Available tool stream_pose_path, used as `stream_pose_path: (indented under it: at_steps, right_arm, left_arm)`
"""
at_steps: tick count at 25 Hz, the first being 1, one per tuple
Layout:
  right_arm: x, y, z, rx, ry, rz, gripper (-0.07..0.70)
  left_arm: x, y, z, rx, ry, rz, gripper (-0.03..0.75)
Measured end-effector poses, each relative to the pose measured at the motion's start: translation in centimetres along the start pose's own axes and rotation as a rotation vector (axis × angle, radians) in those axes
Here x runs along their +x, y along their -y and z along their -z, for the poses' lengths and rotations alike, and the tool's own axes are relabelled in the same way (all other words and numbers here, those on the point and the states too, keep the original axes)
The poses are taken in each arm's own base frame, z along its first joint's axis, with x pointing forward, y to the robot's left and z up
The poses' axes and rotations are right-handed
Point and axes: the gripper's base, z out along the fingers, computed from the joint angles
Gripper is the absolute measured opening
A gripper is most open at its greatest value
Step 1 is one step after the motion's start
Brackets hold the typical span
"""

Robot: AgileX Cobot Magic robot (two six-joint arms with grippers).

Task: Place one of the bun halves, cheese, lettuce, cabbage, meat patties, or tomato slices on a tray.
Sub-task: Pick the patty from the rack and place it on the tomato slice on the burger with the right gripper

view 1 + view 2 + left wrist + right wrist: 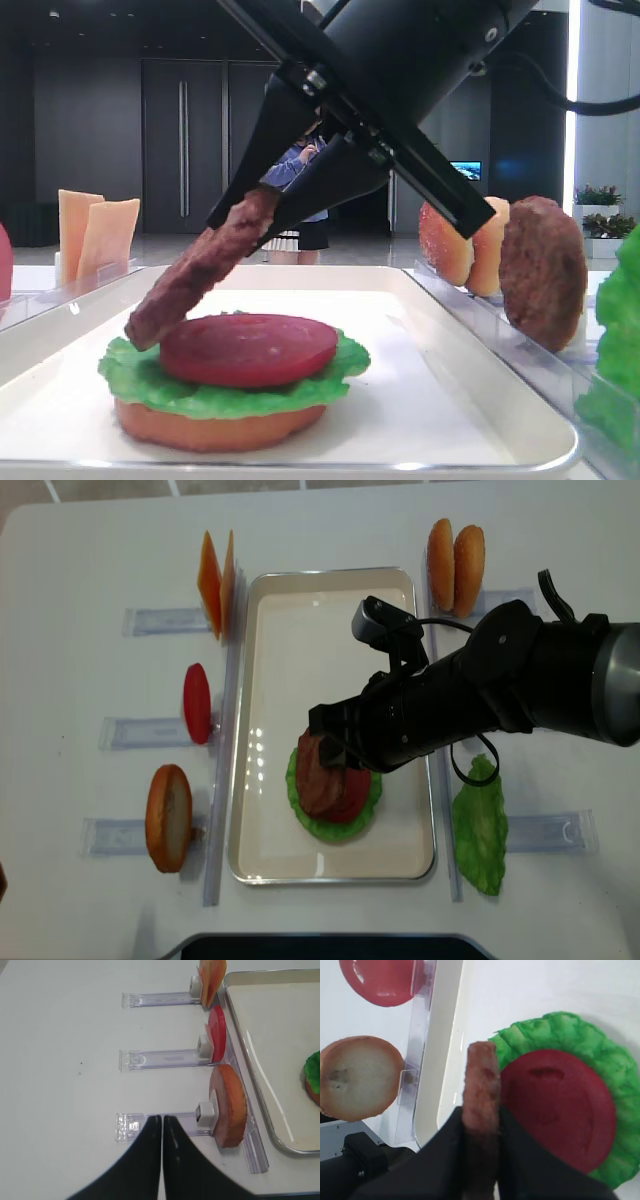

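One meat patty [205,262] was pinched edge-on in my right gripper [481,1125], tilted, its low edge just over tomato slice [248,349] on lettuce [135,378] and bun half [200,428], inside tray [430,400]. My left gripper [162,1121] sat pressed together, holding nothing, beside rack [150,1124].

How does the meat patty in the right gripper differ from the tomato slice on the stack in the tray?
The meat patty is rough and brown; the tomato slice is smooth and red. The patty hangs tilted, pinched by the right gripper, its low edge at the stack; the tomato lies flat on the lettuce. Both are round discs.
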Motion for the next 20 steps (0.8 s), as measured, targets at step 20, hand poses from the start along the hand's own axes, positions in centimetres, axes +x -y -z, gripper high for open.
stream_pose_path:
  at_steps: [20]
  right_arm:
    - [0.02, 0.03, 0.0, 0.004, -0.002, 0.008, 0.244]
  left_arm:
    - [0.0, 0.0, 0.0, 0.0, 0.0, 0.0, -0.007]
